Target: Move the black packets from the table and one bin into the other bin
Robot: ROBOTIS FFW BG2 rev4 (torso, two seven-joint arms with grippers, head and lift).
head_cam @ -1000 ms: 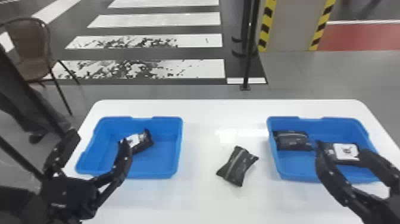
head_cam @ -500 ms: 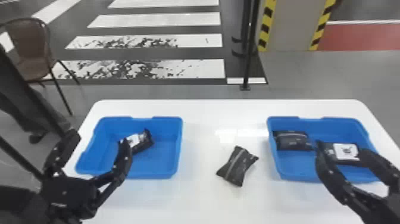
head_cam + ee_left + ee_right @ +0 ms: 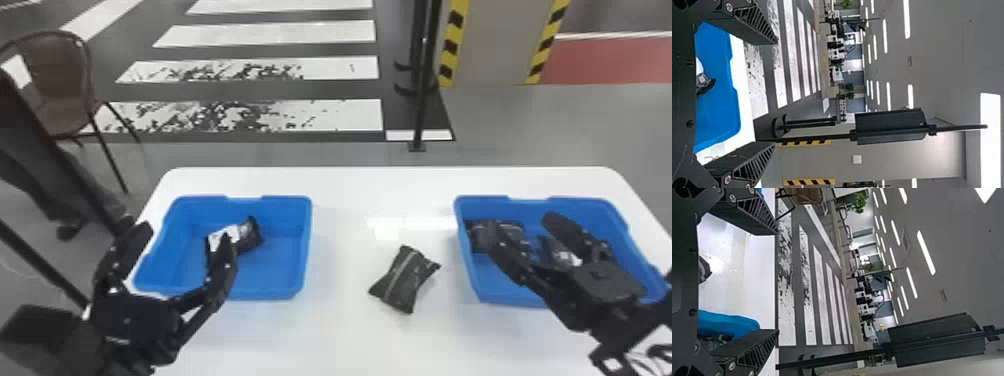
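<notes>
Right tool (image 3: pixel 521 225) farther left, wide-spread like left tool (image 3: pixel 186 235), white table (image 3: pixel 345 335) below, striped floor (image 3: pixel 340 114) beyond.

Four black packets (image 3: pixel 404 280), two bins (image 3: pixel 270 282) — one table (image 3: pixel 345 330), one chair (image 3: pixel 59 67).

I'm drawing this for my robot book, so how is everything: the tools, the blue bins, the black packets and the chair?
Left tool: open
Right tool: open
Left bin: upright, one packet inside
Right bin: upright, two packets inside, partly hidden by the right tool
Table packet: lying down, outside both bins
Chair: standing on its legs
</notes>
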